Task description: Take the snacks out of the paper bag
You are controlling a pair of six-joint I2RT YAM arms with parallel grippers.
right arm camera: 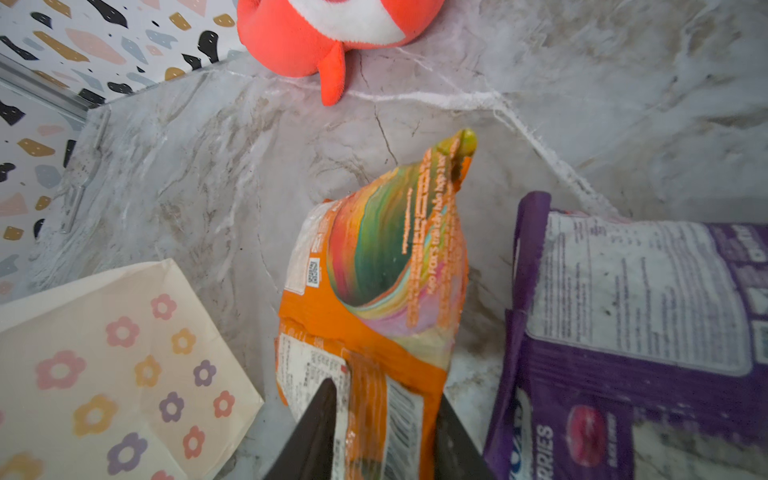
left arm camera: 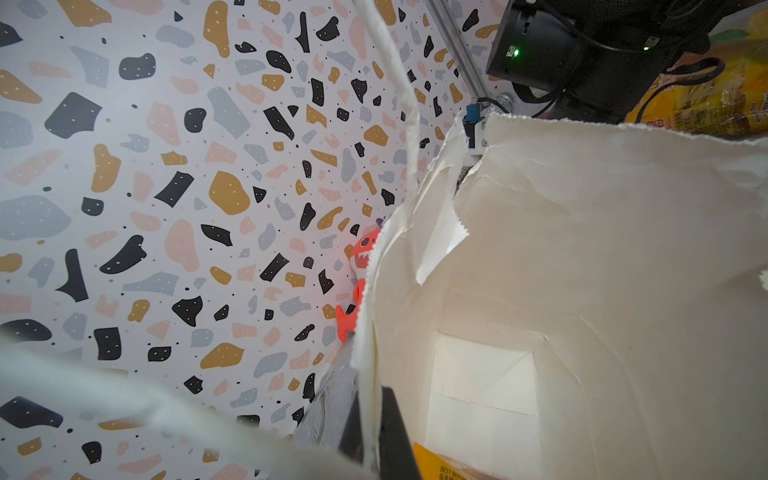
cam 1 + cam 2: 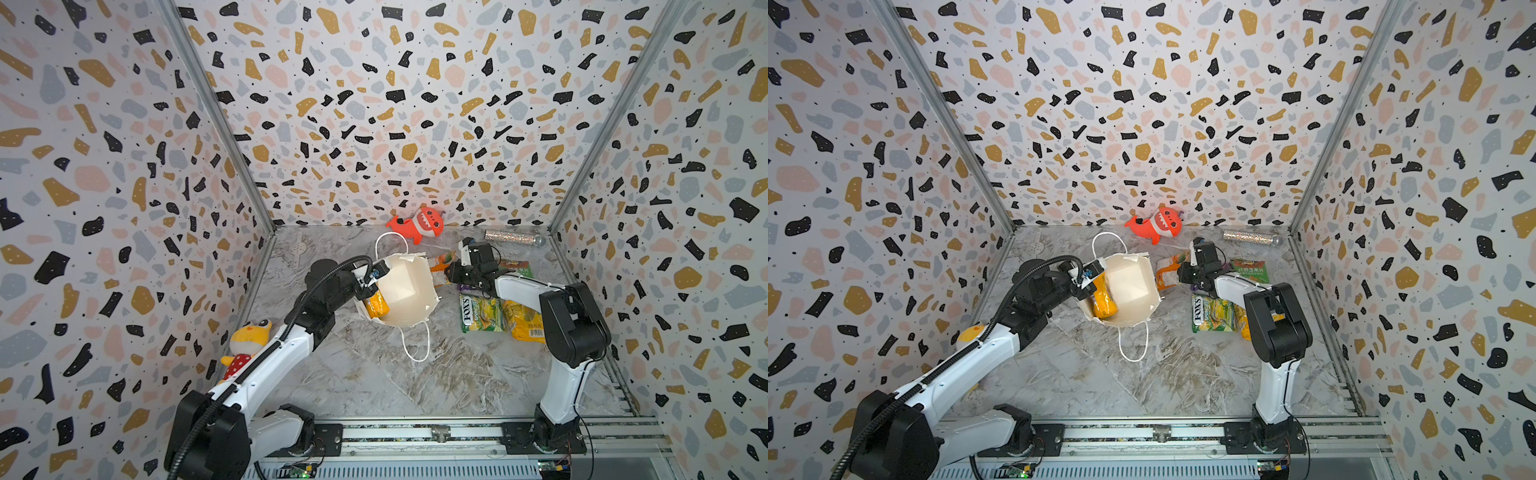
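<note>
Left end effector [image 2: 372,395] clamps paper bag [image 3: 409,291] rim — right end effector [image 1: 386,388] part-open astride orange packet [image 1: 374,266].

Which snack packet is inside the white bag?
The glossy orange-yellow plastic packet, standing inside the tall white paper bag. The other packets lie outside on the marble table.

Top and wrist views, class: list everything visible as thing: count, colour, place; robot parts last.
paper bag: 1, white, centre, mouth up
bagged packet: 1, orange-yellow, inside paper bag
orange packet: 1, orange, right of bag
purple packet: 1, purple, beside orange packet
green packet: 1, green, far right
FOX'S packet: 1, green-yellow, near right
loose packet: 1, orange-yellow, beside FOX'S packet
shark plush: 1, red-orange, back wall
tube: 1, glittery silver, back right
doll plush: 1, yellow, left edge
left gripper: 1, black, shut on bag rim
right gripper: 1, black, open astride orange packet
</note>
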